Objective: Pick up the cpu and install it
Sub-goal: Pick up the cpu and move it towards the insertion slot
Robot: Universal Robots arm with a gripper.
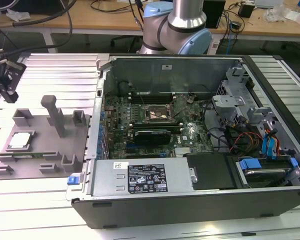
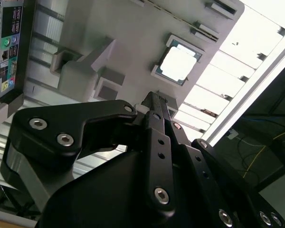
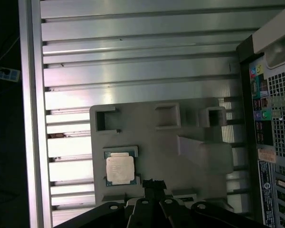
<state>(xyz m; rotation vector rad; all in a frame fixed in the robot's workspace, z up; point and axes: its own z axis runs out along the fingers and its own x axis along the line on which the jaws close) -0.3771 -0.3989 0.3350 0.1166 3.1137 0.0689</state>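
The cpu [image 1: 20,140] is a small square chip with a pale metal top, lying flat in a recess of the grey fixture plate [image 1: 37,152] at the exterior view's left. My gripper [image 1: 8,93] hangs above that plate, apart from the chip. Both wrist views show the chip [image 2: 179,64] [image 3: 120,169] a short way ahead of my gripper [image 2: 154,100] [image 3: 152,183]. The black fingers are pressed together and shut, with nothing between them. The dark socket frame [image 1: 159,114] sits on the motherboard inside the open computer case [image 1: 190,210].
The fixture plate carries a tall grey post [image 1: 54,114] and several low blocks around the chip. The case wall [image 1: 97,125] rises just right of the plate in the exterior view. A silver box with a label [image 1: 140,178], cables and drive bays [image 1: 260,150] fill the case.
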